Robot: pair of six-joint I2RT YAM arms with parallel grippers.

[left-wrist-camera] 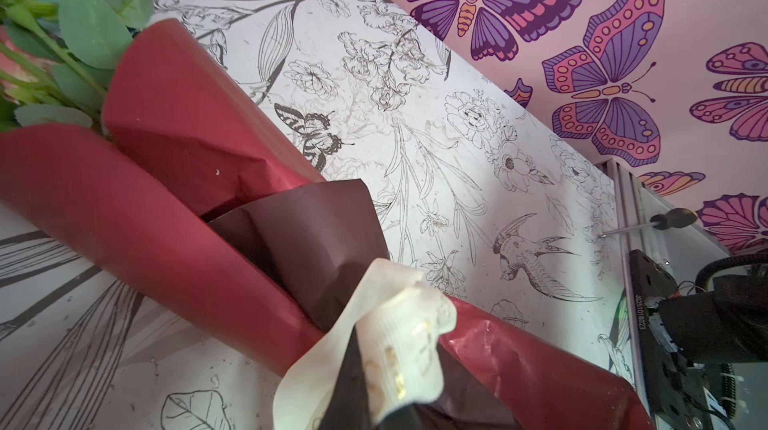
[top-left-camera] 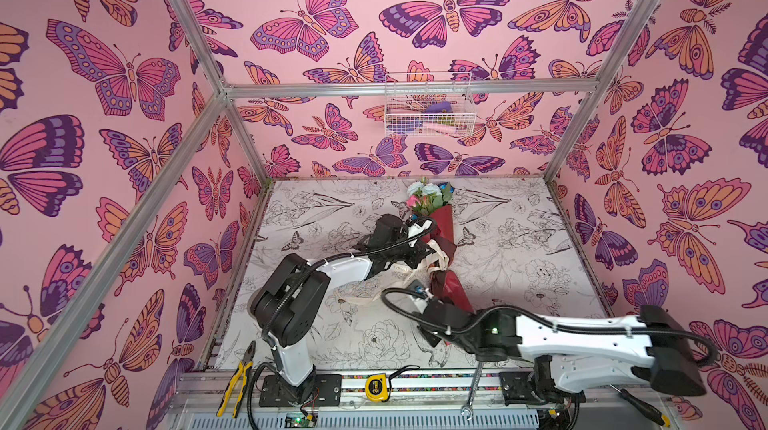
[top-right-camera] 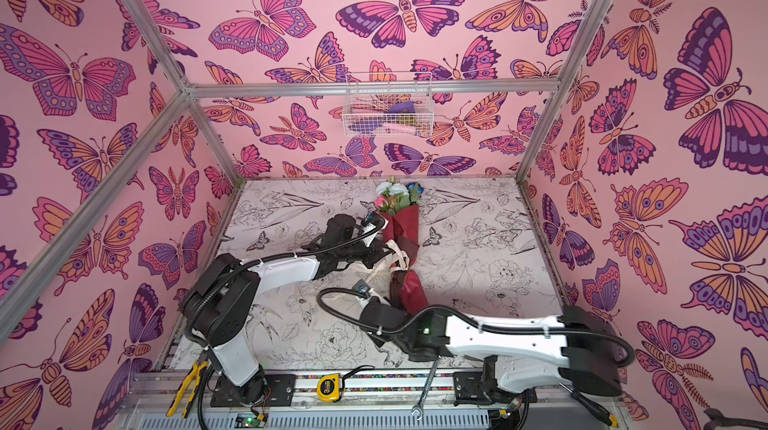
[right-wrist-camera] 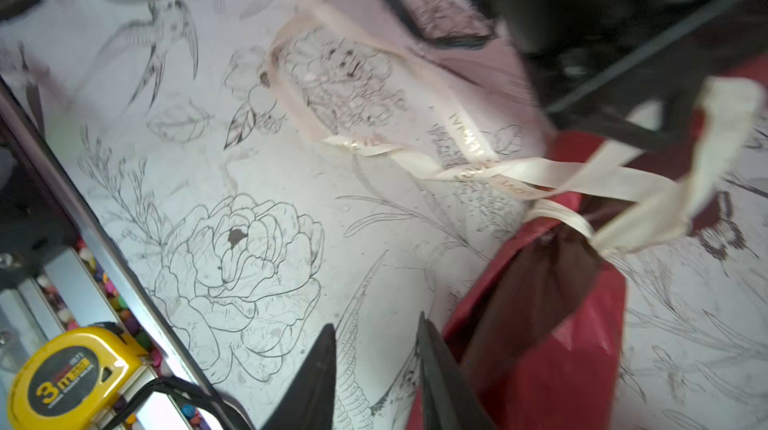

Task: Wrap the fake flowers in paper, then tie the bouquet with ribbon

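Bouquet [top-left-camera: 432,228] lies flat mid-worktop [top-left-camera: 519,241], heads toward the back wall, stems rolled in dark red paper. Cream ribbon [right-wrist-camera: 519,170] is cinched round the wrap's waist, with loose tails trailing over the worktop on the left arm's side. Left fingers [left-wrist-camera: 351,382] are clamped together on a ribbon loop just beside the wrap. Right fingers [right-wrist-camera: 376,322] are partly spread with nothing between them, well above the worktop near the wrap's stem end, one finger just beside the red paper.
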